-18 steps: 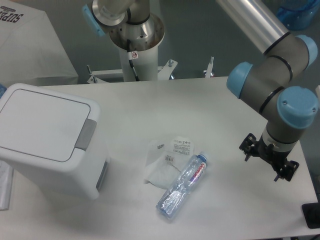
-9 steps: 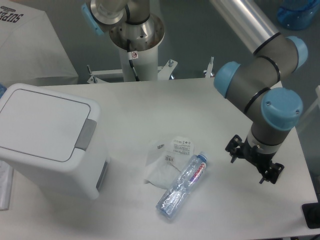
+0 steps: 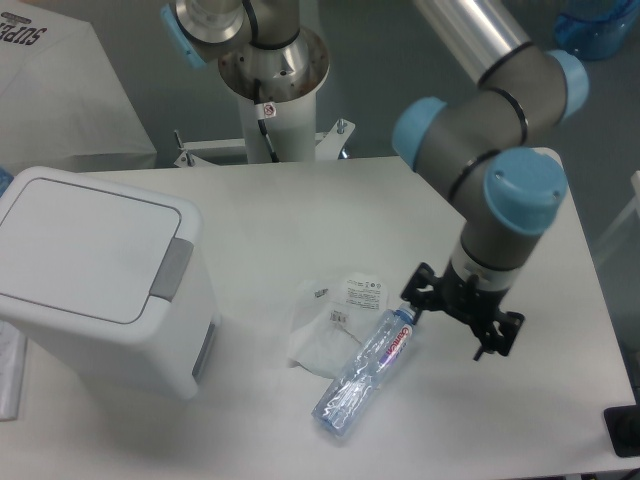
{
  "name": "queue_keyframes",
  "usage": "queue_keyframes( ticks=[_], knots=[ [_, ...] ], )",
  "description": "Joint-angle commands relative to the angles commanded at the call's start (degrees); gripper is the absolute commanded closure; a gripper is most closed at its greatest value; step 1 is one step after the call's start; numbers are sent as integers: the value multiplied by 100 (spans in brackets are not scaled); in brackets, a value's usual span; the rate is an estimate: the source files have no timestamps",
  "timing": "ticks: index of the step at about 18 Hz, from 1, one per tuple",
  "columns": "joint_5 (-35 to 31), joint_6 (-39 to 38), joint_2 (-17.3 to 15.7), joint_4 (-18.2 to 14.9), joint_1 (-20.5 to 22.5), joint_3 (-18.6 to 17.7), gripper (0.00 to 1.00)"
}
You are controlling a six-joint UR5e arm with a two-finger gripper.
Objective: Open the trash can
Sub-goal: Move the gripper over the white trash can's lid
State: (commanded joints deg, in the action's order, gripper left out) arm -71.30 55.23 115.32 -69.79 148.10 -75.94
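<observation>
The trash can [image 3: 90, 250] is a big white boxy bin standing at the table's left side. Its flat lid lies shut, and a grey push-button strip [image 3: 172, 270] runs along the lid's right edge. My gripper [image 3: 456, 322] hangs over the table at the right of centre, pointing down. Its black fingers [image 3: 414, 296] are spread apart with nothing between them. It is far to the right of the trash can, just right of the cap end of a clear plastic bottle [image 3: 365, 370].
The bottle lies on its side, partly on a crumpled clear wrapper [image 3: 330, 325] with a white label. The arm's base column [image 3: 270, 80] stands behind the table. A dark object [image 3: 622, 430] sits at the table's front right corner.
My arm has swung left across the table, carrying the gripper from near the right edge to beside the bottle's cap. The trash can lid has stayed shut.
</observation>
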Motion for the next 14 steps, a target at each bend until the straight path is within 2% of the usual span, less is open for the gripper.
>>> queue_keyframes(
  ticks=[3, 6, 9, 12, 14],
  knots=[
    [642, -959, -158, 9, -158, 44, 0],
    [1082, -1505, -396, 9, -334, 44, 0],
    [1363, -1595, -624, 9, -588, -8, 0],
    [1995, -1612, -799, 105, -721, -87, 0],
    [2032, -1604, -836, 132, -870, -192, 0]
  ],
)
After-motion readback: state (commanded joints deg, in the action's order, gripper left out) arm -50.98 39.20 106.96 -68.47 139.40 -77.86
